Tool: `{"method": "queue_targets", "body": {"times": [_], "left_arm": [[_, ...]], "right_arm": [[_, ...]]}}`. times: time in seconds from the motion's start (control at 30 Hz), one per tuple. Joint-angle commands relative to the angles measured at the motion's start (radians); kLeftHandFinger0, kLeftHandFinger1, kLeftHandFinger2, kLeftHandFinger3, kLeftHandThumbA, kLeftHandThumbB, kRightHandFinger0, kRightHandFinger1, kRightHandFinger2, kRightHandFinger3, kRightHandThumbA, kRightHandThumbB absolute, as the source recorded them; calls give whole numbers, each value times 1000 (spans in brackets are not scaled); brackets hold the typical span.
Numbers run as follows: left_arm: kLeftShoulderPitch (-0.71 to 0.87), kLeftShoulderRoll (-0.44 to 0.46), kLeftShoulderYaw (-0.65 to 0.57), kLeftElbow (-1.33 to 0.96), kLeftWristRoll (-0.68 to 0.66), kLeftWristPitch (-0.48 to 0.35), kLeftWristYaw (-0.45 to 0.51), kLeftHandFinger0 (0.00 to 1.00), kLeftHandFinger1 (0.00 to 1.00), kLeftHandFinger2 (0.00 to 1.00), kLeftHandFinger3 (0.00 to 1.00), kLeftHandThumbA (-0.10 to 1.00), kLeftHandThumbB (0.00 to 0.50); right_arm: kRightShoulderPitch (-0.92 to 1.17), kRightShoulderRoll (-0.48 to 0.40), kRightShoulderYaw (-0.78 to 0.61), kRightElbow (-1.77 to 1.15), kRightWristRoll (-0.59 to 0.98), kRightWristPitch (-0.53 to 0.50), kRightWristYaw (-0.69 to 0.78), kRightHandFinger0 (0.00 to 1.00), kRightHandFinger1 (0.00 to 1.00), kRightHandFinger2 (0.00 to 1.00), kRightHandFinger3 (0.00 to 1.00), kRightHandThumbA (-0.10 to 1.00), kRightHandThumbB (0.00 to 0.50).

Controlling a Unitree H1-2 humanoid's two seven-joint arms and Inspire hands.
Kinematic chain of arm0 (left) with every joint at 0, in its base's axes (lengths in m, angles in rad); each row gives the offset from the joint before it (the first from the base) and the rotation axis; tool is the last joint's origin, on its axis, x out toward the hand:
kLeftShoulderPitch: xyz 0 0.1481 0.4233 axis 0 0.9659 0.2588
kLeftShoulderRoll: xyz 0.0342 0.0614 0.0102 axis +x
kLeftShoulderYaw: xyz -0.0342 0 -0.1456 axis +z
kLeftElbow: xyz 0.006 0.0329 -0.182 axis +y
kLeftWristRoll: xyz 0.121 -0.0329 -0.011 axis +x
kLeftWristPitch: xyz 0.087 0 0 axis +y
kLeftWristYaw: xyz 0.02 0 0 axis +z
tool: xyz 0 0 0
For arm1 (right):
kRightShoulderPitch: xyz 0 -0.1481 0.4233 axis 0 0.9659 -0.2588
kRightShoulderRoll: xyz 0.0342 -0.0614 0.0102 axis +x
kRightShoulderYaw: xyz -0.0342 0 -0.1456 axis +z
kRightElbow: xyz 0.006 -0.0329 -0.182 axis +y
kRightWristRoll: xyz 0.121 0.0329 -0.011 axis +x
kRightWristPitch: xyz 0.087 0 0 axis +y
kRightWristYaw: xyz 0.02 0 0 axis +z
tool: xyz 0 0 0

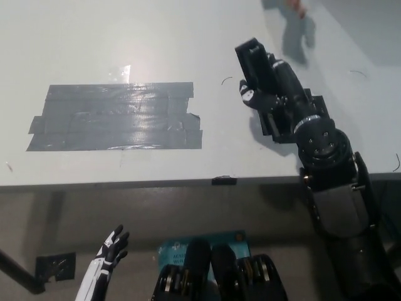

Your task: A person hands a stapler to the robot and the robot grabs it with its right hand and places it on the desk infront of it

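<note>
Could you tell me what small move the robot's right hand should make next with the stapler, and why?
Probably lower it toward the desk. The black right hand is shut on the black stapler, and the person's hand is barely in view at the top edge, touching neither. The white left hand rests open below the desk edge, so the right hand alone should set it down.

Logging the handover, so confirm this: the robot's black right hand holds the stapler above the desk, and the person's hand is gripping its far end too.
Not quite. In the head view the right hand alone holds the stapler; the person's hand is off it, at the picture's top edge.
</note>
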Motion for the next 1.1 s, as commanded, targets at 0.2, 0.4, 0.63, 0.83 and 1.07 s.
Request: {"method": "queue_targets", "body": {"times": [0.2, 0.4, 0.63, 0.83, 1.07], "left_arm": [[-20, 12, -7, -15, 15, -27, -11, 973, 1000, 1000, 1000, 1000, 438], [-33, 13, -8, -24, 25, -10, -11, 972, 1000, 1000, 1000, 1000, 467], [-42, 16, -9, -29, 28, -4, -14, 966, 1000, 1000, 1000, 992, 457], [-46, 16, -11, -24, 35, 0, -13, 938, 1000, 1000, 1000, 963, 458], [-48, 14, -13, -29, 31, 8, -17, 935, 1000, 1000, 1000, 939, 450]], "right_arm": [[-111, 19, 24, 72, -101, 3, 147, 2, 508, 872, 891, -100, 168], [-116, -9, 66, 230, -59, 3, 143, 22, 562, 921, 936, -100, 172], [-153, -58, 68, 487, 20, -73, 151, 26, 581, 915, 982, -100, 147], [-187, -56, 64, 525, 33, -76, 77, 250, 655, 898, 1000, 95, 212], [-163, -64, 84, 434, 37, -182, 47, 1000, 1000, 1000, 1000, 742, 481]]}}
